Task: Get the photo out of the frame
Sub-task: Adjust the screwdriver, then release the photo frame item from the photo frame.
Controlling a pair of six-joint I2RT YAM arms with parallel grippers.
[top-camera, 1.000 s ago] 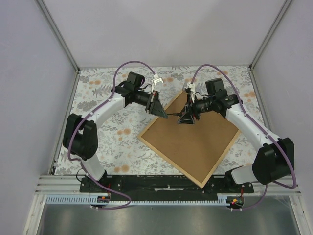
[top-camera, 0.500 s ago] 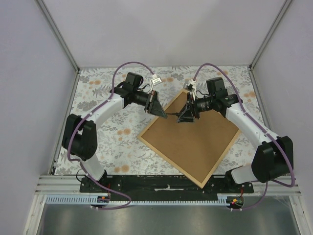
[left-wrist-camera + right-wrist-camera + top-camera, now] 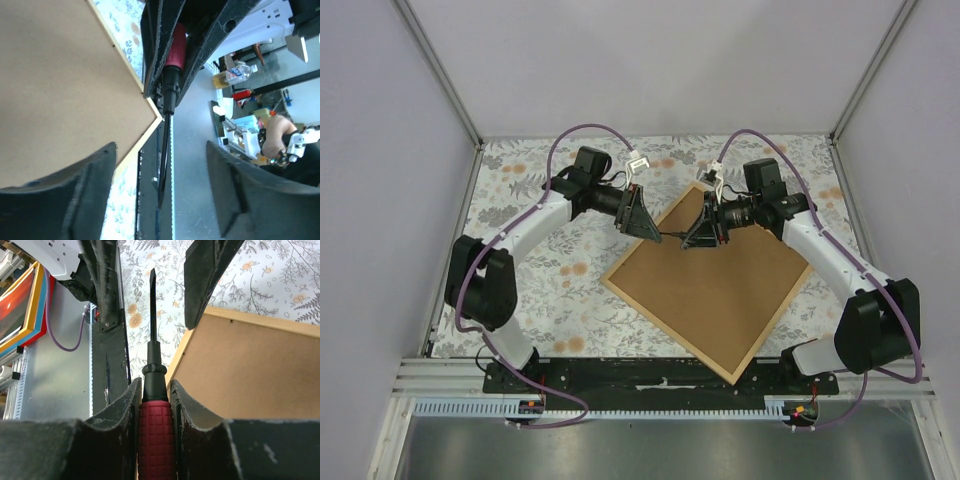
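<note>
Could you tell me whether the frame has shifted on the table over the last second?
No. The frame has not shifted: its near corner still overlaps the black base rail at the same spot.

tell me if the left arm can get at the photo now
Probably not: the frame lies back up, and its brown back hides any photo. The left claw hangs open high above its left edge.

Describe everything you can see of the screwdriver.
The screwdriver has a red ribbed handle, a black collar and a thin black shaft with a flat tip. The right claw grips its handle and holds it roughly level, close by an edge of the frame. The shaft points between the fingers of the open left claw, which do not touch it.
</note>
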